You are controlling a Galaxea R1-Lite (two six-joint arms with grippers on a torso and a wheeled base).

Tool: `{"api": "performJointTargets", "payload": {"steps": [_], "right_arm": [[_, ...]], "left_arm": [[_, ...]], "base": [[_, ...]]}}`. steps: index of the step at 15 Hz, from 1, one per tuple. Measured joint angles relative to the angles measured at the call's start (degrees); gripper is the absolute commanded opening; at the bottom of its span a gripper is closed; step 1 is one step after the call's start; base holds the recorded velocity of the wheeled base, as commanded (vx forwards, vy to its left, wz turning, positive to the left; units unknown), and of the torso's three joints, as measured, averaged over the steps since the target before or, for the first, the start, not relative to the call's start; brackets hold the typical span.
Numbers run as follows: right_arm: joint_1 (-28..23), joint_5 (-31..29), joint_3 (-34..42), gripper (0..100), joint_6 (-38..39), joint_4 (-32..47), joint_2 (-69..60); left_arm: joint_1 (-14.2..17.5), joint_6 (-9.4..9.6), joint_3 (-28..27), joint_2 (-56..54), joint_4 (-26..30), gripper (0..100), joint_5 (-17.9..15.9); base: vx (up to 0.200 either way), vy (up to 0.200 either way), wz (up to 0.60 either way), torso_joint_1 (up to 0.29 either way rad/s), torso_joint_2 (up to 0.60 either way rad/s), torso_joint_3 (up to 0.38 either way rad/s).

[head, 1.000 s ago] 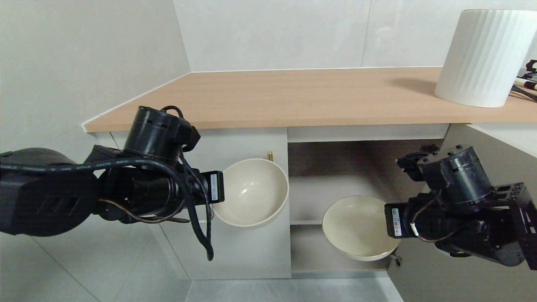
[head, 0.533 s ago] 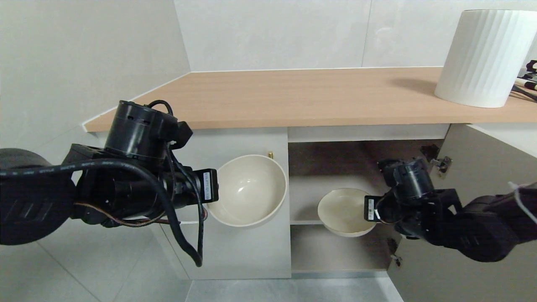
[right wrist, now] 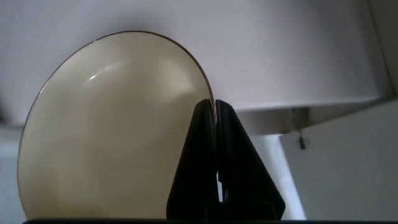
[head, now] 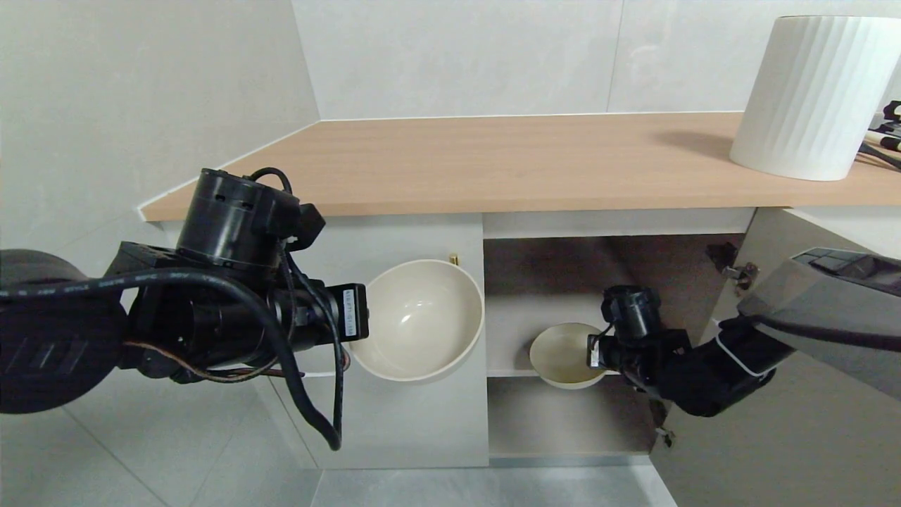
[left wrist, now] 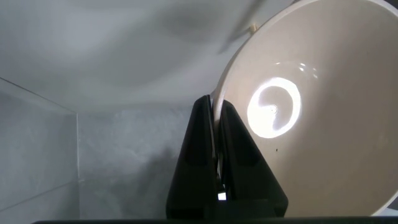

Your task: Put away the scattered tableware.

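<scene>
1. Left bowl (head: pixel 419 320) hangs before the closed cabinet door (head: pixel 394 422), rim pinched by the left gripper (left wrist: pixel 216 115)
2. Right bowl (head: pixel 559 355), rim clamped in the right gripper (right wrist: pixel 216 112), seemingly just above the cabinet shelf (head: pixel 507 372)
3. Glazed, rigid, likely breakable; slick rims want a firm grip

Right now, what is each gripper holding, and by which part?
The left gripper pinches the rim of a large cream round bowl. The right gripper pinches the rim of a smaller cream round bowl inside the open cabinet.
</scene>
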Motion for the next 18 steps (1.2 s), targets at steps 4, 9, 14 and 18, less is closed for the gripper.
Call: {"api": "performJointTargets", "payload": {"steps": [4, 9, 14, 18], "right_arm": [[-2.01, -3.56, -6.86, 0, -3.01, -0.02, 5.97], [-4.11, -6.61, -14.54, 0, -3.72, 0.48, 12.15], [-4.82, -9.64, -21.09, 0, -3.94, 2.99, 15.92], [-4.96, -9.95, -23.81, 0, -3.89, 3.82, 17.52]], "left_arm": [[-0.74, -0.15, 0.00, -0.15, 0.02, 0, 0.09], [-2.32, -0.26, 0.33, 0.07, 0.00, 0, 0.09], [-3.06, -0.20, 0.66, 0.28, 0.00, 0, 0.09], [-3.08, -0.24, 0.72, 0.80, -0.06, 0, 0.09]], "base": [[0.000, 0.000, 0.00, 0.000, 0.00, 0.000], [0.000, 0.000, 0.00, 0.000, 0.00, 0.000], [0.000, 0.000, 0.00, 0.000, 0.00, 0.000], [0.000, 0.000, 0.00, 0.000, 0.00, 0.000]]}}
